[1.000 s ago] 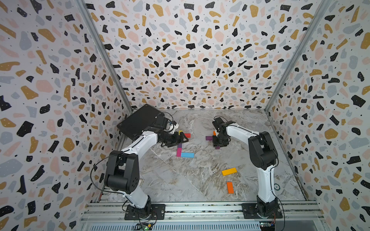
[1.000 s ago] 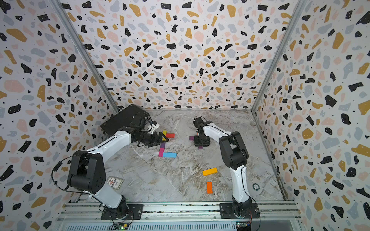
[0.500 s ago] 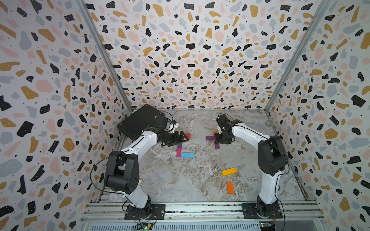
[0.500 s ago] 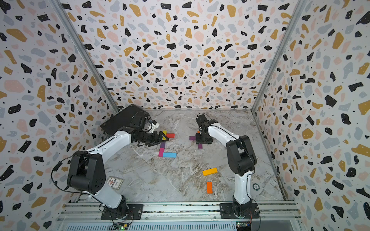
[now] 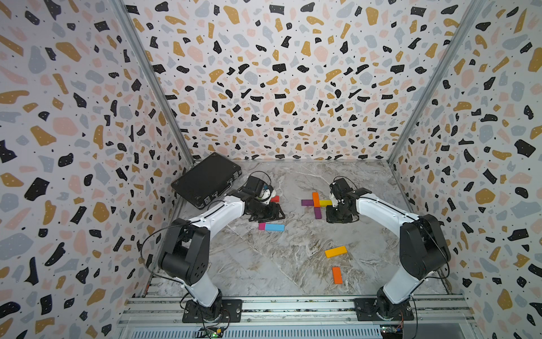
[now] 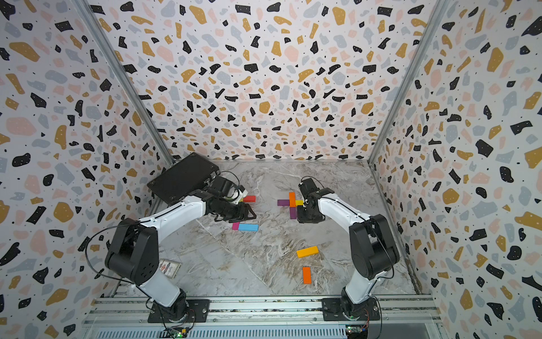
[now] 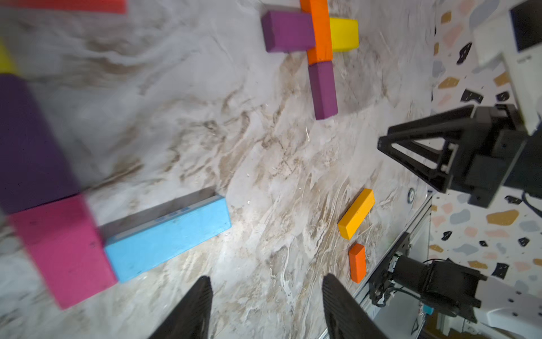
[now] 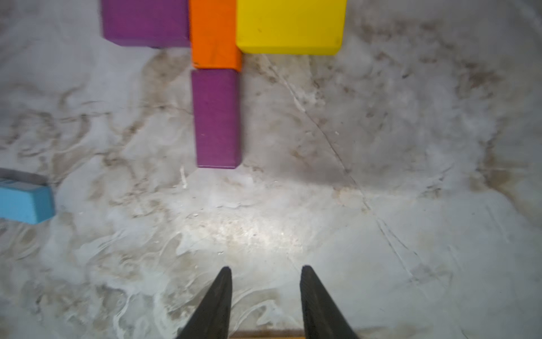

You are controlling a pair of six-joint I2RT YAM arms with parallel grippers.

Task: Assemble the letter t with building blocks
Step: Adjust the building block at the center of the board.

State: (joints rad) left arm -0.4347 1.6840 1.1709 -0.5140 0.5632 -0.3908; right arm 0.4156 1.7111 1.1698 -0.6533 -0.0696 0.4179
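Four building blocks form a cross in both top views: a purple block (image 5: 306, 202), an orange block (image 5: 315, 199), a yellow block (image 5: 325, 202) and a purple stem block (image 5: 318, 213). The right wrist view shows the same stem block (image 8: 217, 117) ahead of my right gripper (image 8: 266, 268), which is open and empty. In a top view that right gripper (image 5: 337, 218) stands just right of the stem. My left gripper (image 7: 265, 281) is open and empty, near the blue block (image 7: 167, 237) and pink block (image 7: 64, 249). A dark purple block (image 7: 29, 146) touches the pink one.
A black case (image 5: 206, 183) leans at the back left. A red block (image 5: 275, 199) lies behind the left gripper (image 5: 271, 215). An amber block (image 5: 335, 251) and an orange block (image 5: 337, 275) lie nearer the front. A card (image 6: 169, 267) sits by the left arm's base.
My right gripper has drawn back to the right, off the cross of blocks, and its jaws have narrowed. The left gripper's jaws have narrowed too; that arm has moved to the right and slightly toward the front.
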